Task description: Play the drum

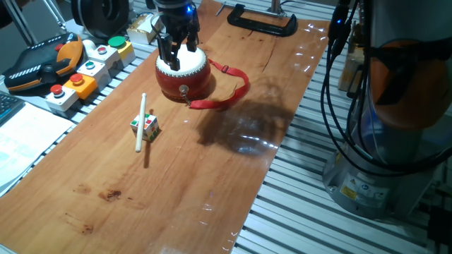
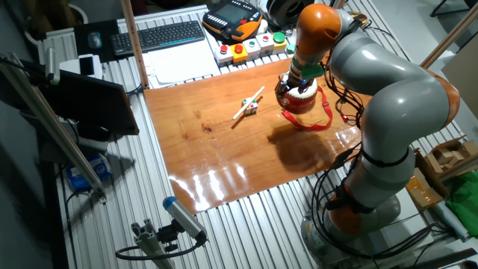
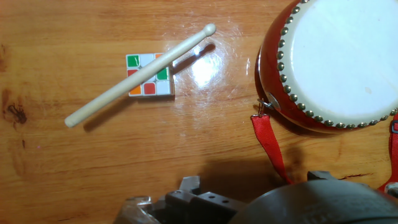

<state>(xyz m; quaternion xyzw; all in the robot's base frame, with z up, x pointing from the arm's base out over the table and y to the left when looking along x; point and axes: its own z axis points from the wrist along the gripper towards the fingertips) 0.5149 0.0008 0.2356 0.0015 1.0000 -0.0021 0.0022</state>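
One drumstick (image 1: 140,122) propped across one multicoloured cube (image 1: 145,126), one red drum (image 1: 183,76) behind, pincer (image 1: 177,59) beside it, grip open

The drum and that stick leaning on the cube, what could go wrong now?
The hand holds no stick; the drumstick lies across the cube, so grabbing it may make it roll or knock the cube aside. The hand hangs beside the drum, so a hard push could shove it. The red strap might snag the fingers.
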